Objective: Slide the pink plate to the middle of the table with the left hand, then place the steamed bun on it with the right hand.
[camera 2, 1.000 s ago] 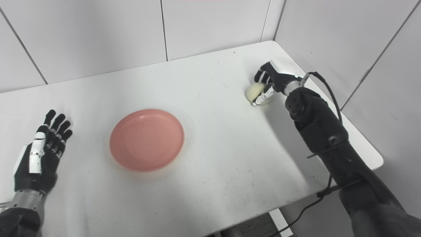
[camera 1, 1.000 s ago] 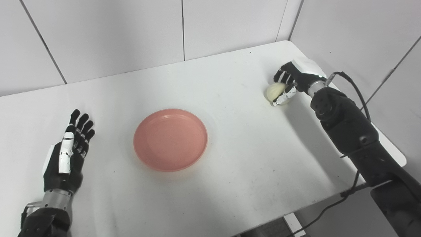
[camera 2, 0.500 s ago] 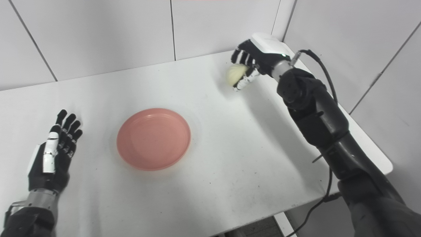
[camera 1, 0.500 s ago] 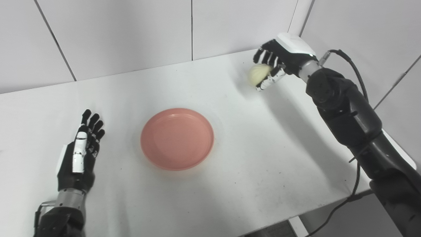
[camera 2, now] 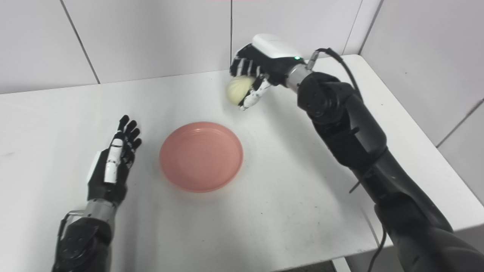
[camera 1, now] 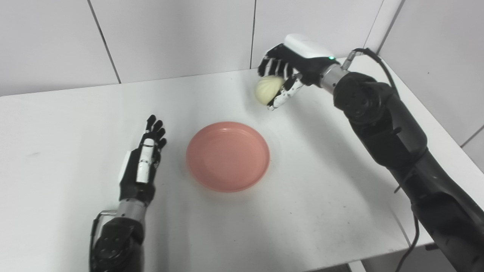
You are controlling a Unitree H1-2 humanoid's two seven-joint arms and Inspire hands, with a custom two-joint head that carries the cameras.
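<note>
The pink plate (camera 1: 228,155) lies empty near the middle of the white table (camera 1: 321,196). My right hand (camera 1: 293,70) is shut on the pale steamed bun (camera 1: 267,90) and holds it in the air, beyond the plate's far right rim. It also shows in the right eye view (camera 2: 264,68) with the bun (camera 2: 238,90). My left hand (camera 1: 141,166) is open and empty, fingers straight, resting on the table just left of the plate without touching it.
White tiled walls (camera 1: 170,34) stand behind the table and along its right side. The table's near edge (camera 1: 302,260) runs along the bottom, and a black cable (camera 1: 372,60) loops off my right wrist.
My right hand has lifted the bun off the table at the far right and carried it left toward the plate. The camera has shifted, so the whole scene sits further right.
</note>
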